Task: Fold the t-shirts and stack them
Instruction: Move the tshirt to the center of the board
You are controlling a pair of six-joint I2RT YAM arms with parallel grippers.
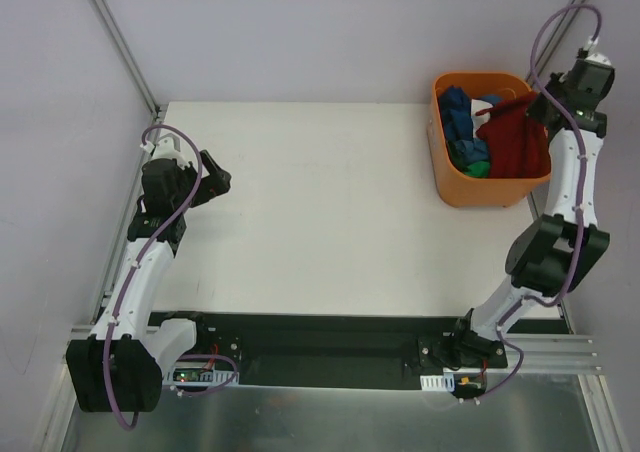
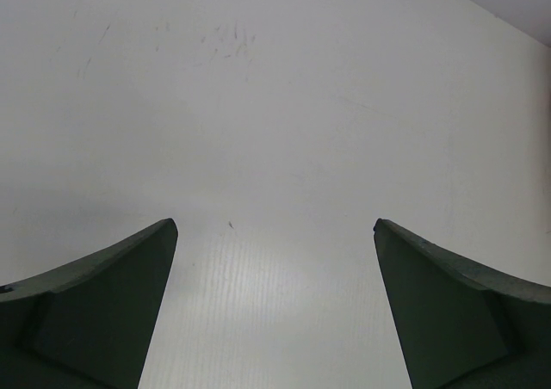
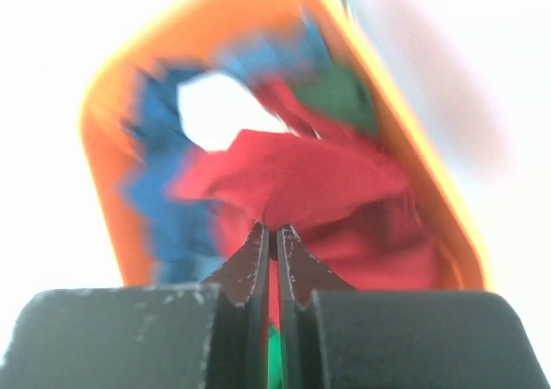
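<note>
White counter [image 1: 330, 212], grey walls: the right tool [image 3: 274, 232] clamps a dark red t-shirt [image 3: 318, 182] over the orange tub [image 1: 480, 190], far right; the left tool [image 2: 275, 225] gapes wide.

Bright, even light throughout; the right wrist view is motion-blurred, the orange tub [image 3: 112, 96] smeared.

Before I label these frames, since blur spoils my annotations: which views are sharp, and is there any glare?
Right wrist: motion-blurred, the orange tub and red t-shirt smeared, only the right end effector crisp. Left wrist: sharp, with a mild bright sheen on the table under the left end effector. Top external: sharp and evenly lit.
</note>
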